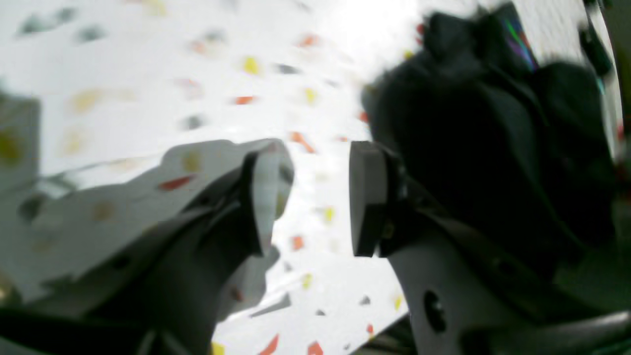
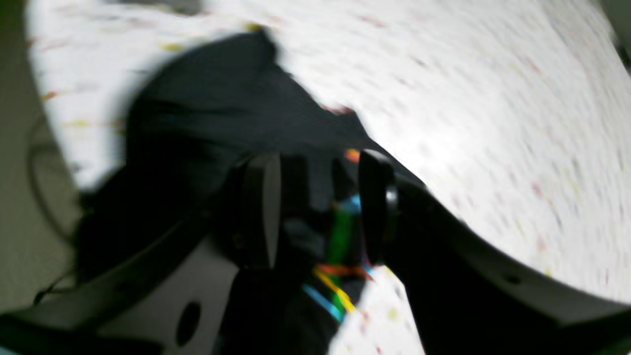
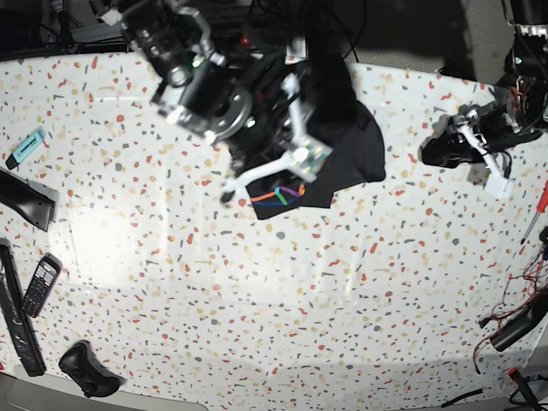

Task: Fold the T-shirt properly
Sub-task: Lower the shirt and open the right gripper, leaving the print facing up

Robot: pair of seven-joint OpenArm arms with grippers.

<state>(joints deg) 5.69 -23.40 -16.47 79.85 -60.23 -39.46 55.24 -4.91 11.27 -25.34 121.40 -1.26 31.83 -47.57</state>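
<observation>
The black T-shirt (image 3: 342, 141) lies crumpled in a heap at the back middle of the speckled table (image 3: 274, 291). Its multicolour print (image 3: 278, 193) shows at the front edge. My right gripper (image 3: 270, 180) hangs over that printed edge with its jaws apart. In the right wrist view the black cloth (image 2: 222, 98) and coloured lines show between and below the fingers of the right gripper (image 2: 318, 207). My left gripper (image 3: 484, 154) is to the right, apart from the shirt. In the left wrist view the left gripper (image 1: 318, 197) is open and empty over bare table, with the shirt (image 1: 468, 123) to its right.
A teal marker (image 3: 27, 145), a black phone (image 3: 40, 284), a long black remote (image 3: 17, 317) and a black lump (image 3: 86, 372) lie along the left edge. A red screwdriver (image 3: 535, 210) and cables (image 3: 522, 291) lie at the right edge.
</observation>
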